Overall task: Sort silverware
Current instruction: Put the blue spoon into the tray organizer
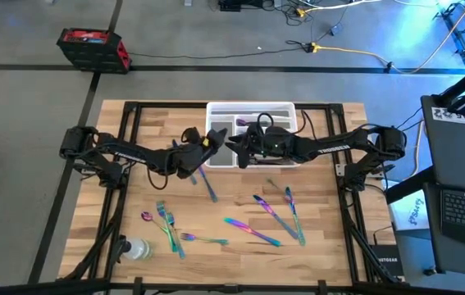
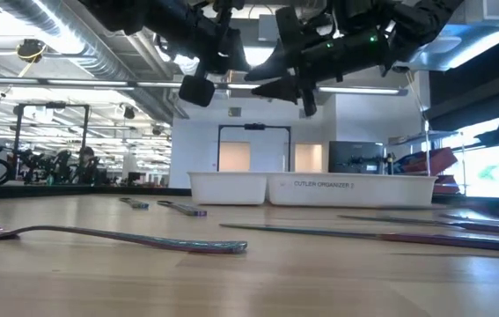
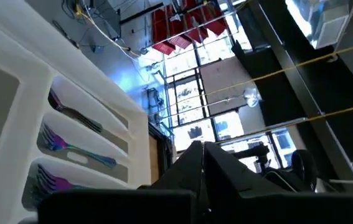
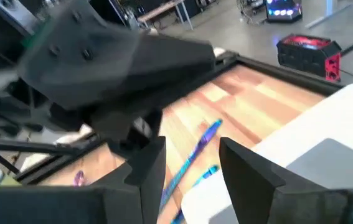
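Lying scattered on the table in front of the tray, the silverware looks thin, stiff, light and slick; I judge a pinch across mid-handle safest, since flat pieces offer little edge. A few pieces already sit in the tray's slots. The right gripper hovers at the tray's near edge, fingers parted and empty. The left gripper, shut and empty, hangs beside it
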{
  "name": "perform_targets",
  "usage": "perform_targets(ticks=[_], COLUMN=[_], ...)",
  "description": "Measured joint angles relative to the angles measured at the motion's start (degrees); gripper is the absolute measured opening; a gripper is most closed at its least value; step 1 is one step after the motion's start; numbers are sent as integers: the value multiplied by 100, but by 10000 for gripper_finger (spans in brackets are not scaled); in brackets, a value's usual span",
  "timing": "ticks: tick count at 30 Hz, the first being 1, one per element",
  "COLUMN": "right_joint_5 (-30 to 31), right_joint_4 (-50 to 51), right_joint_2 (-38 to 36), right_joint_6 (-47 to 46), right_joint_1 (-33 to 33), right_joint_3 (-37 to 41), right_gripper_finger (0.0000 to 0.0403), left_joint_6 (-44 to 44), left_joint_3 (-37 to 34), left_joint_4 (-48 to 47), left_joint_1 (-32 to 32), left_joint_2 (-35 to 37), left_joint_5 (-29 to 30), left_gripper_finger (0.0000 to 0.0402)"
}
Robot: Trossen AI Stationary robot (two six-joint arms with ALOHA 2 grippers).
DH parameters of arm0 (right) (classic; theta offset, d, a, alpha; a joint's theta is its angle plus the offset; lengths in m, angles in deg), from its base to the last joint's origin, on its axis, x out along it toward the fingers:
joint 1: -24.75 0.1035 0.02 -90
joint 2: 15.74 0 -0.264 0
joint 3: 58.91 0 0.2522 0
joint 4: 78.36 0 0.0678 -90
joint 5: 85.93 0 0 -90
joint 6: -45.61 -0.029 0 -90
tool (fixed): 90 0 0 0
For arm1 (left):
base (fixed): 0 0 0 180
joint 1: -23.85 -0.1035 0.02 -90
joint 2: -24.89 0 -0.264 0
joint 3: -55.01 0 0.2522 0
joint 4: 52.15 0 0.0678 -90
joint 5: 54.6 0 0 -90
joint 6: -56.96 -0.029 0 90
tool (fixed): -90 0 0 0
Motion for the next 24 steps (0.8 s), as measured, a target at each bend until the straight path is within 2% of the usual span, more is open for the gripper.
perform_targets(ticks=[6, 9, 13, 18, 21, 24], right_joint_5=[-166, -164, 221, 298, 144, 446], right_joint_4=[957, 1922, 3947, 6547, 7596, 8156], right_joint_2=[-72, -303, -884, -1413, -1348, -1253], right_joint_6=[491, 849, 977, -46, -603, -1049], right_joint_1=[41, 221, 724, 1750, 2500, 3283], right_joint_3=[0, 2, 2, 2, 4, 7], right_gripper_finger=[136, 136, 136, 136, 136, 131], left_joint_6=[-1362, -2852, -4748, -6187, -6874, -7447], left_joint_3=[0, 0, 0, 0, 0, 0], left_joint_4=[-14, -35, -359, -930, -1203, -1335], left_joint_1=[-133, -200, -213, -136, -99, -81], left_joint_2=[2, 3, 9, 9, 9, 9], left_joint_5=[-1050, -1718, -2688, -3669, -3892, -3913], left_gripper_finger=[0, 0, 0, 0, 0, 0])
